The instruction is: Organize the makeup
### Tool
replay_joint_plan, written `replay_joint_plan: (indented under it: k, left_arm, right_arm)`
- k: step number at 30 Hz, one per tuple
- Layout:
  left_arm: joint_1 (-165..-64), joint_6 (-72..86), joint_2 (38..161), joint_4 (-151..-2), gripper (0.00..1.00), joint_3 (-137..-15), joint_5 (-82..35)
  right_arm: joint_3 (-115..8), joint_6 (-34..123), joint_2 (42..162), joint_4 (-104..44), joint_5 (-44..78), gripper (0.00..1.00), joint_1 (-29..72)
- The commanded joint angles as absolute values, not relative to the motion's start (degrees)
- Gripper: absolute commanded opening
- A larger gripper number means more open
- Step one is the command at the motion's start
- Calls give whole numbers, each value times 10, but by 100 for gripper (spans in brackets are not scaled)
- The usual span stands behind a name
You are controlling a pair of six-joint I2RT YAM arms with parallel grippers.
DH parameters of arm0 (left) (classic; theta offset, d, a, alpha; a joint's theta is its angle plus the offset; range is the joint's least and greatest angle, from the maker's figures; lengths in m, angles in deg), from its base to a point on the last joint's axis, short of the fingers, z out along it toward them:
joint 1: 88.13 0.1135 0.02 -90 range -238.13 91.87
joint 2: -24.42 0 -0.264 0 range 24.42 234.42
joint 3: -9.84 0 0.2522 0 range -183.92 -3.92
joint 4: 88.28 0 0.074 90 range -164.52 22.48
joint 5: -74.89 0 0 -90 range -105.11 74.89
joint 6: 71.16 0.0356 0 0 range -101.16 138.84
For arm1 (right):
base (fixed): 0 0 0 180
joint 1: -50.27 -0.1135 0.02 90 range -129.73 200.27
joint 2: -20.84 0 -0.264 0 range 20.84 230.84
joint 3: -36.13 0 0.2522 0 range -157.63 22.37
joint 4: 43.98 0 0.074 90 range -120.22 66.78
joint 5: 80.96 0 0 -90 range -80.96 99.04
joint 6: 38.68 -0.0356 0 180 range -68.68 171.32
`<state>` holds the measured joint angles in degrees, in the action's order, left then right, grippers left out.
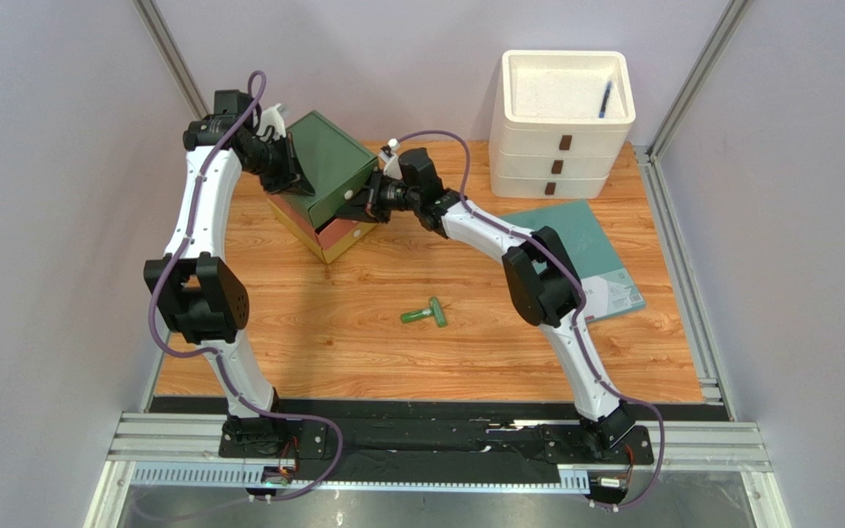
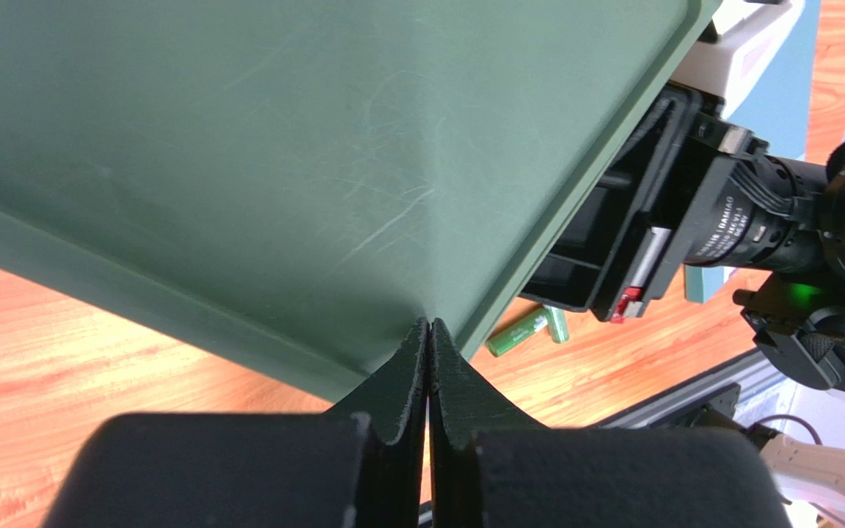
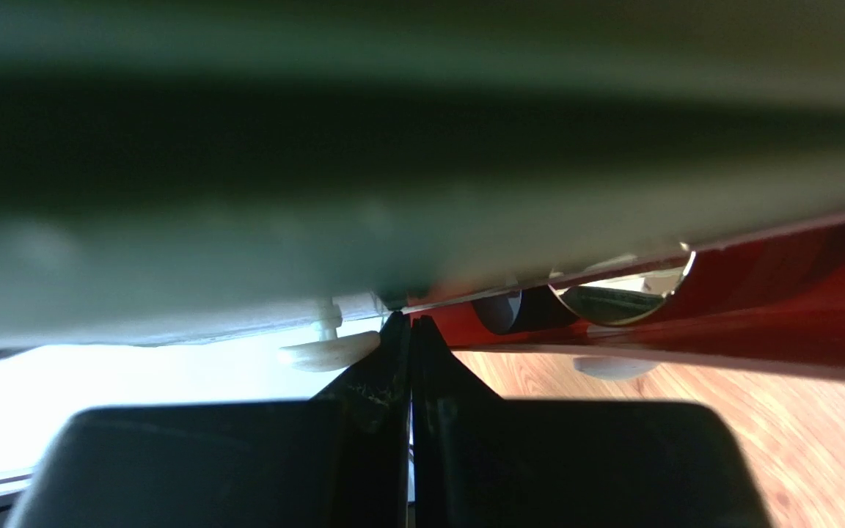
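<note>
Arching inward, left claw (image 2: 428,330) and right claw (image 3: 409,325), both clenched empty, touch the tilted green top drawer box of the stack (image 1: 333,237).

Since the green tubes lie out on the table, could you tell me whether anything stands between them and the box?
No: the dark green drawer box lies tilted on top of the stack; the shut left pincer and right pincer sit at its edges. Nothing visible lies between the green tubes and it.

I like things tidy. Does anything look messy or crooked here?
Yes: the dark green drawer box sits tilted on the red and yellow drawer boxes, and two bright green tubes lie together on the wooden table, away from the boxes.
</note>
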<state>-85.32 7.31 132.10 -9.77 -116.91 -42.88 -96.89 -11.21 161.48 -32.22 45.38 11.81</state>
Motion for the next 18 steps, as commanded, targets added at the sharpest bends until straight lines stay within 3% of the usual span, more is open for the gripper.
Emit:
replay_joint_plan:
  k: [1, 18]
  left_arm:
    - [-851, 115, 1363, -18, 0, -1134, -349]
    - [-851, 113, 1367, -18, 0, -1137, -350]
  right_arm:
    - [-1024, -121, 1645, -305, 416, 0, 111]
    - [-821, -46, 1489, -333, 434, 0, 114]
